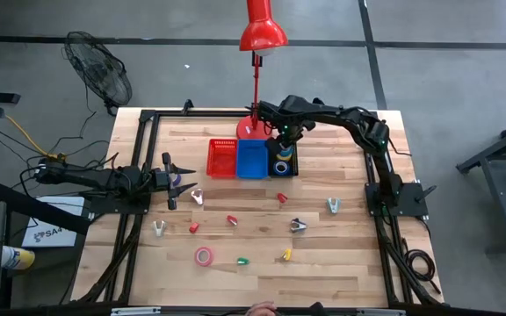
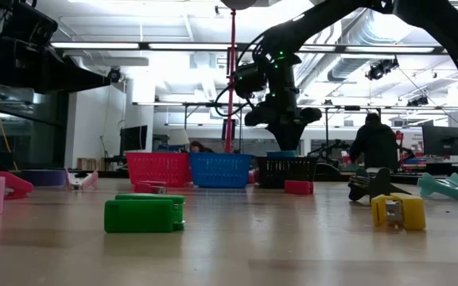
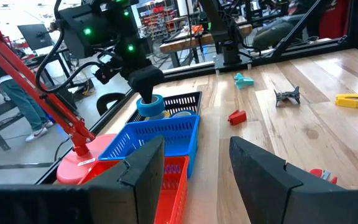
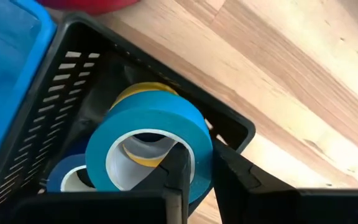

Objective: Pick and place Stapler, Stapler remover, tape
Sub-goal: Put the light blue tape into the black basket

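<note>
Tabletop (image 1: pixel 262 263) of pale wood fills the overhead view, with a black bin (image 1: pixel 284 160) near its far edge as the landmark. Touching that bin's left side stands a blue bin (image 1: pixel 252 159), and a red bin (image 1: pixel 222 158) stands beyond that. Behind the blue bin rises a red lamp (image 1: pixel 262 31). The right tool (image 1: pixel 286 140) hangs over the black bin, where tape rolls show inside. The left tool (image 1: pixel 176 179) waits well to the left of the black bin, out past the red bin. A pink tape roll (image 1: pixel 203 256) lies far from the black bin, toward the near edge, among small scattered pieces.

From tabletop height, the right tool (image 2: pixel 283 141) hangs just above the black bin (image 2: pixel 288 170). A green block (image 2: pixel 145 214) and a yellow piece (image 2: pixel 398 211) lie well in front of that bin. A person (image 2: pixel 374 143) stands in the room behind it.

Seen from the left wrist, the left tool (image 3: pixel 194 168) has its fingers (image 3: pixel 143 174) apart with nothing between them. Ahead, the right tool holds a blue tape roll (image 3: pixel 150 106) over the black bin (image 3: pixel 182 102).

Seen from the right wrist, the right tool (image 4: pixel 197 171) pinches the wall of the blue tape roll (image 4: pixel 151 134), one finger inside the ring and one outside, fingers nearly together. The roll hangs tilted over the black bin (image 4: pixel 229 127), above a yellow roll (image 4: pixel 143 93) and another blue roll (image 4: pixel 67 174) lying inside.
</note>
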`<state>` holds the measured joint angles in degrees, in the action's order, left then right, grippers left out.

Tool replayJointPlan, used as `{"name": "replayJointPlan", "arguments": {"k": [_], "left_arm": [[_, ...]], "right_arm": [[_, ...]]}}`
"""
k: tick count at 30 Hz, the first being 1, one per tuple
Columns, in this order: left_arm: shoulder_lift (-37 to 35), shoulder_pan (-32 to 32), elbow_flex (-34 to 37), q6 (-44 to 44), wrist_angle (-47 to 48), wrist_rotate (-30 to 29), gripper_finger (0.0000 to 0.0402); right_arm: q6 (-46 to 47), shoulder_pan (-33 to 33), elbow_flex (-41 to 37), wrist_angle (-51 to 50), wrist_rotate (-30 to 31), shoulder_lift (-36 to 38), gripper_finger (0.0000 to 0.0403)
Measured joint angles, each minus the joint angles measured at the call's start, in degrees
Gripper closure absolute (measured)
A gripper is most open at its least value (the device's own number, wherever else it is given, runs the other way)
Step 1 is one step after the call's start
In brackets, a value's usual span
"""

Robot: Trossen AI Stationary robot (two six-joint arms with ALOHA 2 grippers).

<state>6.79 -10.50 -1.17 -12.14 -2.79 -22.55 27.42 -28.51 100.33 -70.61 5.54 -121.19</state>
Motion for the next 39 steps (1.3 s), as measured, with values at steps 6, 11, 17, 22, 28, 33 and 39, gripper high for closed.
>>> {"name": "replayJointPlan", "arguments": {"k": [6, 11, 17, 22, 28, 33, 39], "left_arm": [[0.0, 0.0, 0.0, 0.0, 0.0, 0.0, 0.0222], [0.0, 0.0, 0.0, 0.0, 0.0, 0.0, 0.0222], [0.0, 0.0, 0.0, 0.0, 0.0, 0.0, 0.0222], [0.0, 0.0, 0.0, 0.0, 0.0, 0.0, 0.0222], [0.0, 0.0, 0.0, 0.0, 0.0, 0.0, 0.0222], [0.0, 0.0, 0.0, 0.0, 0.0, 0.0, 0.0222], [0.0, 0.0, 0.0, 0.0, 0.0, 0.0, 0.0222]], "right_arm": [[-0.9, 0.0, 0.0, 0.1, 0.0, 0.0, 0.0353], [-1.4, 0.0, 0.0, 0.2, 0.0, 0.0, 0.0359], [-1.3, 0.0, 0.0, 0.1, 0.0, 0.0, 0.0353], [-0.9, 0.0, 0.0, 0.2, 0.1, 0.0, 0.0352], [-1.5, 0.0, -0.2, 0.7, 0.1, 0.0, 0.0357], [-1.9, 0.2, -3.7, 3.2, -1.3, -0.1, 0.0351], [-1.9, 0.5, -4.8, 5.5, -1.1, -0.1, 0.0347]]}}
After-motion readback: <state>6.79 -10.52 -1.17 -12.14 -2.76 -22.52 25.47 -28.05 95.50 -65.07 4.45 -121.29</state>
